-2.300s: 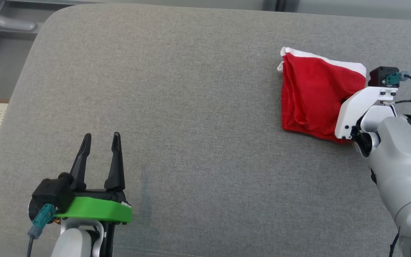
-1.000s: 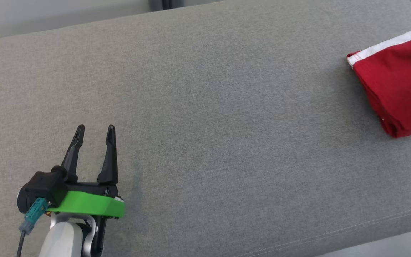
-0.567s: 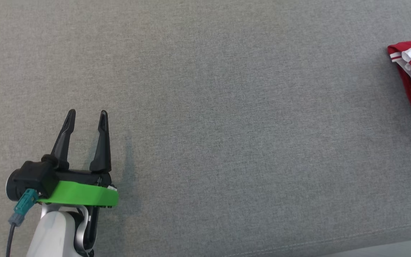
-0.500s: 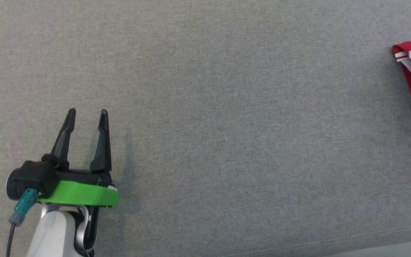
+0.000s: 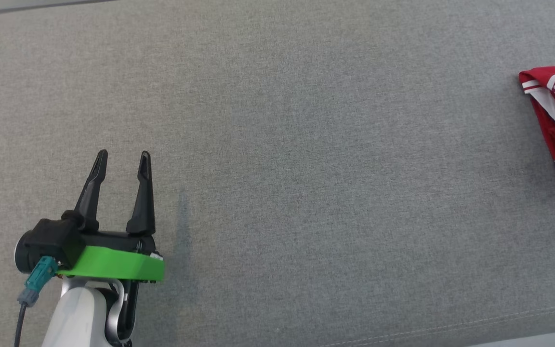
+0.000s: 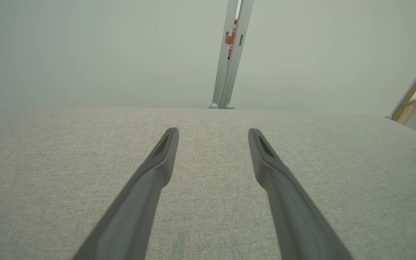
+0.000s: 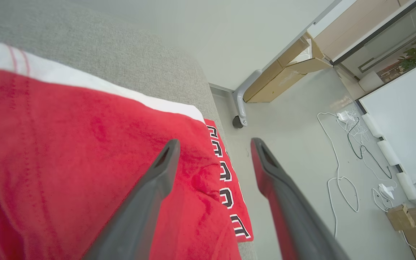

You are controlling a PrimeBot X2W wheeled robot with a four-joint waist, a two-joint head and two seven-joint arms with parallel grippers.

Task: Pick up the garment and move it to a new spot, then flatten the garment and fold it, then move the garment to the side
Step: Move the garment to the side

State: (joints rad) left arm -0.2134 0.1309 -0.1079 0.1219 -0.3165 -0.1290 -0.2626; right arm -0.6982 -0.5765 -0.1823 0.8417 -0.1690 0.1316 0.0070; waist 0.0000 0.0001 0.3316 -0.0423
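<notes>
At the edge of the cushion [image 7: 85, 47], my right claw [image 7: 215, 142] hangs spread above the red garment [image 7: 67, 151]; its overhang could drag it off.

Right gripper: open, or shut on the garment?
Open. The right gripper has its fingers well apart in the right wrist view, nothing pinched between them; the red garment lies underneath on the grey cushion.

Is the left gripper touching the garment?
No, in the head view the left gripper sits open at the lower left, well apart from the garment at the picture's right edge.
</notes>
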